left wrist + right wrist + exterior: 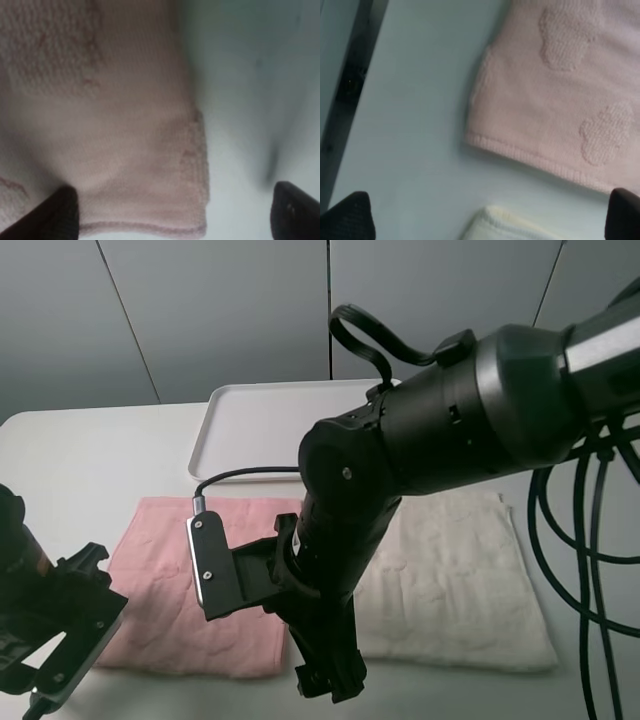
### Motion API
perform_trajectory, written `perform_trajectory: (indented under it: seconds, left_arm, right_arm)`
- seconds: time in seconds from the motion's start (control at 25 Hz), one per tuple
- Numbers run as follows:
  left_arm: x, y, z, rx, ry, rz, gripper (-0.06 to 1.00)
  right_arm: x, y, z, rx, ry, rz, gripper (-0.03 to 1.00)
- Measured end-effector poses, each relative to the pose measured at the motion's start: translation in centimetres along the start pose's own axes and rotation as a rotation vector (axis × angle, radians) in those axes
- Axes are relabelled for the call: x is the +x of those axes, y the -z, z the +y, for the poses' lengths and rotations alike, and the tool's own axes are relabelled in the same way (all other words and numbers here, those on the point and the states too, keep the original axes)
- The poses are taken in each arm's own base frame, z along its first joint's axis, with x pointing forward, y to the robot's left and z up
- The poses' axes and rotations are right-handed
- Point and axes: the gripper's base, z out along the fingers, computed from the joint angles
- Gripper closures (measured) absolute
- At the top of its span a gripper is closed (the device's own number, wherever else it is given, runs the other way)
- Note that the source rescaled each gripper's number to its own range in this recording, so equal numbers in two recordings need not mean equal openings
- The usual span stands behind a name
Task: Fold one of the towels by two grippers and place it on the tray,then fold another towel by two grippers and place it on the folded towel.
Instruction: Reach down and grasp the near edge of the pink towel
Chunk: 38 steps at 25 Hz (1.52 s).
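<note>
The pale pink towel [190, 590] lies flat on the table at front left, and the cream towel [450, 580] lies flat to its right. Behind them sits the white tray [260, 425], with nothing on it. My left gripper [60, 660] hovers at the pink towel's front left corner. In the left wrist view that corner [150, 165] lies between its open fingertips [55, 215]. My right gripper [330, 680] reaches across to the pink towel's front right corner [560, 90]. It is open above the gap beside the cream towel's corner [505, 225].
The right arm's thick black body [450, 430] hides part of both towels and the tray's right end. Black cables [590, 540] hang at the right. The table's front edge runs just below the towels.
</note>
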Motion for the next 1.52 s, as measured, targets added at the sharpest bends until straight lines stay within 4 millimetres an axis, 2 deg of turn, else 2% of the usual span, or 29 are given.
perform_trajectory:
  seconds: [0.24,0.56,0.8,1.04,1.32,1.52]
  left_arm:
    - [-0.1,-0.3,0.0,0.017,0.016,0.008,-0.05]
    - [-0.1,-0.3,0.0,0.020,0.020,0.010,-0.05]
    - [-0.1,-0.3,0.0,0.020,0.020,0.010,-0.05]
    - [-0.1,-0.3,0.0,0.020,0.018,0.011,-0.05]
    - [-0.1,-0.3,0.0,0.020,0.020,0.011,-0.05]
    - [-0.1,-0.3,0.0,0.019,0.033,0.011,-0.05]
  right_arm:
    - [-1.1,-0.2,1.1,-0.007,0.047,-0.004,-0.03]
    - [-1.5,-0.4,1.0,0.014,0.053,-0.019,-0.03]
    - [-1.0,-2.7,1.0,-0.024,0.033,0.022,-0.03]
    - [-1.7,-3.1,0.3,-0.014,-0.032,0.015,-0.03]
    - [-2.8,-4.9,2.3,-0.042,0.046,0.129,-0.03]
    - [-3.2,-5.5,2.3,-0.004,0.001,0.179,-0.03]
